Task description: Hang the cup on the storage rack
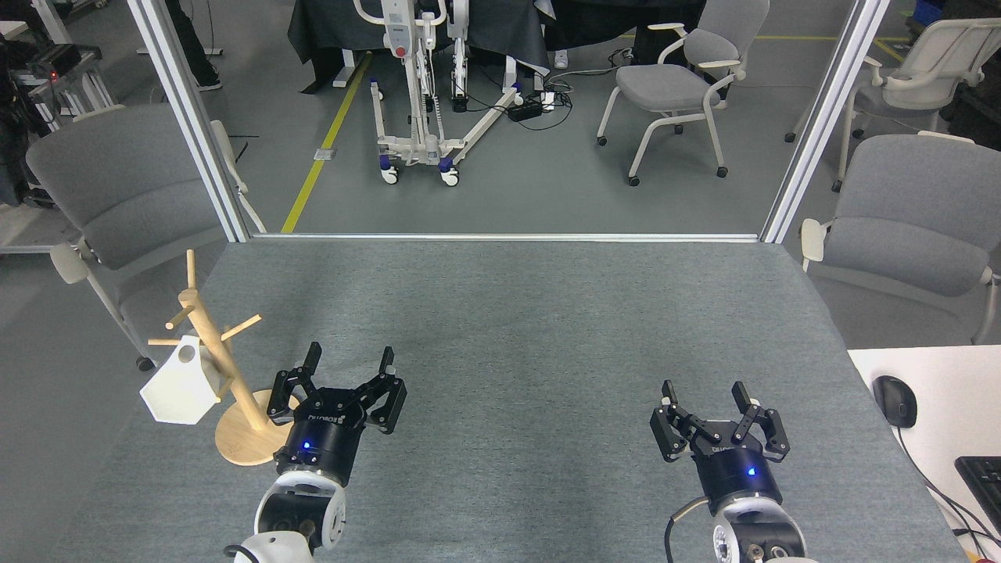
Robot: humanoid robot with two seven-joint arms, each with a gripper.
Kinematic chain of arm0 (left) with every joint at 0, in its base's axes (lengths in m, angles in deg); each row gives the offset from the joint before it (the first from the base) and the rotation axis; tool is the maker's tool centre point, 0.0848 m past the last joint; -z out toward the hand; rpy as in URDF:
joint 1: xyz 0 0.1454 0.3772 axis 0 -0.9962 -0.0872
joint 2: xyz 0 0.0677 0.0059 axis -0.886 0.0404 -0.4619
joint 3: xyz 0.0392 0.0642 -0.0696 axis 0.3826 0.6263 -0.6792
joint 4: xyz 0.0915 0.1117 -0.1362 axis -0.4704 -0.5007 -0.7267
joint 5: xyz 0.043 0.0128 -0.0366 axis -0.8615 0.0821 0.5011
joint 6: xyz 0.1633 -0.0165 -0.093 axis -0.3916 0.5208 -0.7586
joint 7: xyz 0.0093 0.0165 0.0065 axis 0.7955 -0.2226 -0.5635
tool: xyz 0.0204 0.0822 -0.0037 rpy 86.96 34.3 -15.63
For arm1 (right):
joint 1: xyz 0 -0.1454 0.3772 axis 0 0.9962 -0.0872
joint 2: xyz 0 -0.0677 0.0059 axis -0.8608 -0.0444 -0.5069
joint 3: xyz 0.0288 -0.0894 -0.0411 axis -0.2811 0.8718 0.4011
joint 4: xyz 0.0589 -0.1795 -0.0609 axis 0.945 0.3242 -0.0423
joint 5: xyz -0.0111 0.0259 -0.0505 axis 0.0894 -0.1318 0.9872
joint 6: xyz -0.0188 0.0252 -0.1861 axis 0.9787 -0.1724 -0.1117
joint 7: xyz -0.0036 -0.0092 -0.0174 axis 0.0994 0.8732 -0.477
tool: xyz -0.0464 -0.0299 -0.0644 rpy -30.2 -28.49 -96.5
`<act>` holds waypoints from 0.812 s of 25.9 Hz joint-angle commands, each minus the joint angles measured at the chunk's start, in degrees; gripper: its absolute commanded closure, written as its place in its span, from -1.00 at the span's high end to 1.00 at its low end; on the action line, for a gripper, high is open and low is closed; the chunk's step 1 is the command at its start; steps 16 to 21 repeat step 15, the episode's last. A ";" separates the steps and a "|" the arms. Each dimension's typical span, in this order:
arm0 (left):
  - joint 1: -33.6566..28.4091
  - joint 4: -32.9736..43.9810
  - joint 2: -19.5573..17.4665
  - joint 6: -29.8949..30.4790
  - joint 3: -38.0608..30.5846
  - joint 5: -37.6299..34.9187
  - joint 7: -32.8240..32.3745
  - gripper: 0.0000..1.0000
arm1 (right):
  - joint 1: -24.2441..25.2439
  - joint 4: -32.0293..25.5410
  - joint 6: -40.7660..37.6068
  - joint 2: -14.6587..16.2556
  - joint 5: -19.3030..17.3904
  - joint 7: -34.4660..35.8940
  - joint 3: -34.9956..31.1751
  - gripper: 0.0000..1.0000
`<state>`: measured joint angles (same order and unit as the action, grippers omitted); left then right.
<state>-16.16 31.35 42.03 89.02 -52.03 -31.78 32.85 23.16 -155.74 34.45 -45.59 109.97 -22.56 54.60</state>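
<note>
The white faceted cup point(179, 389) hangs by its handle on a lower peg of the wooden mug tree point(222, 367), at the table's left edge. The left gripper point(349, 366), just right of the round base, has fingers spread apart, holding nothing. The right gripper point(704, 391) is spread too, well apart over the grey table point(508, 313).

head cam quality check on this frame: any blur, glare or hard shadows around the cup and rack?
Head view: lighting is even and diffuse, with no hard shadows on the table. The cup is bright white, its facets nearly washed out, though the handle hole reads clearly. The storage rack pegs are sharp. The left gripper and right gripper show no motion blur. The frame posts splay outward toward the top corners.
</note>
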 commanded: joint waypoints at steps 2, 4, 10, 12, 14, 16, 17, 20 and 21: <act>-1.18 2.38 0.09 -3.34 3.29 0.10 -0.25 0.97 | -1.27 -0.02 0.01 -0.23 0.00 -0.07 -0.23 0.99; -2.15 2.37 0.09 -3.43 3.20 0.71 -0.25 0.97 | -1.53 -0.02 0.01 -0.15 0.00 0.10 -0.32 0.99; -3.91 2.20 0.00 -3.52 3.20 1.59 -0.25 0.97 | -1.79 0.15 0.01 -0.23 0.00 0.10 -0.32 0.99; -3.91 1.76 0.00 -3.61 3.11 1.59 -0.25 0.97 | -1.79 0.15 0.01 -0.15 0.00 0.10 -0.41 0.99; -3.91 1.67 0.00 -3.70 3.11 1.59 -0.25 0.97 | -1.79 0.15 0.01 -0.23 -0.09 0.10 -0.41 0.99; -3.91 1.58 0.00 -3.87 3.11 1.59 -0.25 0.97 | -1.79 0.15 0.01 -0.15 -0.18 -0.07 -0.32 0.99; -3.91 1.58 0.00 -3.87 3.11 1.59 -0.25 0.97 | -1.79 0.15 0.01 -0.15 -0.18 -0.07 -0.32 0.99; -3.91 1.58 0.00 -3.87 3.11 1.59 -0.25 0.97 | -1.79 0.15 0.01 -0.15 -0.18 -0.07 -0.32 0.99; -3.91 1.58 0.00 -3.87 3.11 1.59 -0.25 0.97 | -1.79 0.15 0.01 -0.15 -0.18 -0.07 -0.32 0.99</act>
